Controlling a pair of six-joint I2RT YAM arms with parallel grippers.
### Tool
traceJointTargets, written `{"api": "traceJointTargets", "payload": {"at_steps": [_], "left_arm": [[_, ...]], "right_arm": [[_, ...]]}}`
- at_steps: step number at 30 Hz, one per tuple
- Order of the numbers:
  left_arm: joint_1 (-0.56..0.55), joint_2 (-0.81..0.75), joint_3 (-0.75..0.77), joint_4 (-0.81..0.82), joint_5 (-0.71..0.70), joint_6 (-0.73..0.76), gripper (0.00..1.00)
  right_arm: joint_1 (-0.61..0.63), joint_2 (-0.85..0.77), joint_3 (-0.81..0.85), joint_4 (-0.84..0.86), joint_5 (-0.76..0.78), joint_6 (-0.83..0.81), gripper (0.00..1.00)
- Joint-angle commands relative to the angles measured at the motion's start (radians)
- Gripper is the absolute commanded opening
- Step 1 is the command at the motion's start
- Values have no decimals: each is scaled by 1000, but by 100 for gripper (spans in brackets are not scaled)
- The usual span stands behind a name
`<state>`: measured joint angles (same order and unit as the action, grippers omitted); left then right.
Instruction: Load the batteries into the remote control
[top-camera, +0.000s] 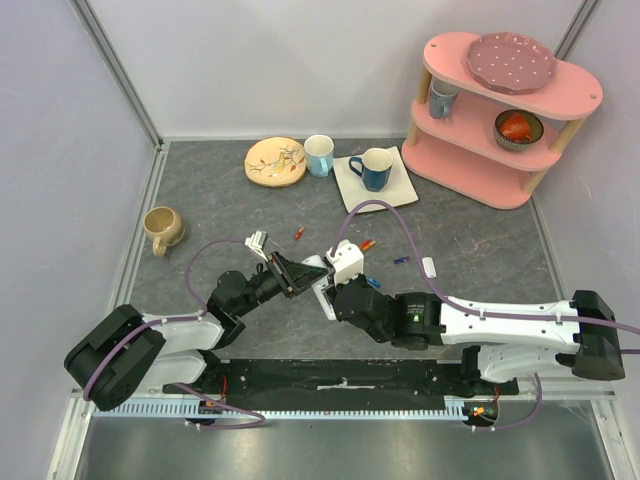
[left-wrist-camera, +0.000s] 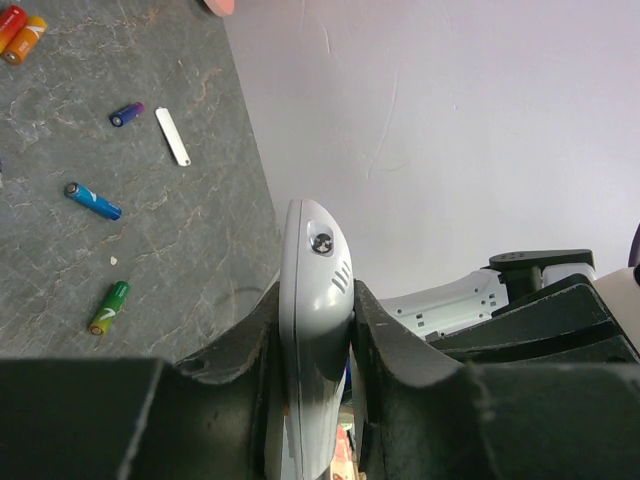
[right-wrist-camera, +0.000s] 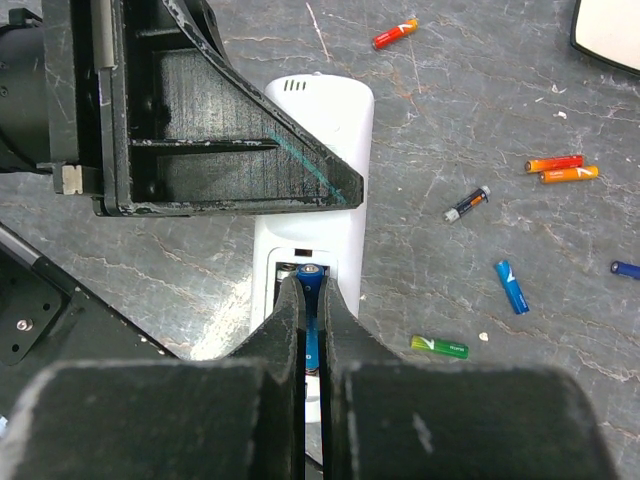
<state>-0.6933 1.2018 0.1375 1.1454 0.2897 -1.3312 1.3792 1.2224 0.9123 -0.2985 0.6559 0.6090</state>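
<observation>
The white remote control (right-wrist-camera: 318, 120) lies over the grey table, its dark battery recess facing up. My left gripper (left-wrist-camera: 316, 300) is shut on the remote control's (left-wrist-camera: 315, 250) sides, near its vented end. My right gripper (right-wrist-camera: 310, 283) is shut on a blue battery (right-wrist-camera: 309, 272), whose tip sits inside the recess. In the top view the two grippers meet at the remote control (top-camera: 323, 296) in the middle of the table. Loose batteries lie to the right: a green one (right-wrist-camera: 439, 346), a blue one (right-wrist-camera: 509, 286), a dark one (right-wrist-camera: 467, 203) and two orange ones (right-wrist-camera: 560, 168).
A small white cover piece (top-camera: 428, 267) lies just behind my right arm. At the back stand a tan mug (top-camera: 162, 228), a patterned plate (top-camera: 275, 161), a light mug (top-camera: 319, 154) and a blue mug on a white tray (top-camera: 398, 185). A pink shelf (top-camera: 500, 100) fills the back right corner.
</observation>
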Motion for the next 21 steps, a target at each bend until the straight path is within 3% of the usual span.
{"api": "traceJointTargets", "payload": {"at_steps": [1, 6, 13, 21], "left_arm": [[-3, -34, 62, 137, -21, -11, 2], [-3, -45, 59, 135, -20, -8, 2], [-3, -48, 54, 137, -24, -10, 2], [-3, -27, 54, 128, -17, -8, 2]], "right_arm": [[7, 28, 25, -60, -6, 57, 1], [6, 28, 30, -71, 8, 66, 11], [6, 32, 37, -83, 14, 71, 14], [6, 37, 63, -103, 43, 75, 26]]}}
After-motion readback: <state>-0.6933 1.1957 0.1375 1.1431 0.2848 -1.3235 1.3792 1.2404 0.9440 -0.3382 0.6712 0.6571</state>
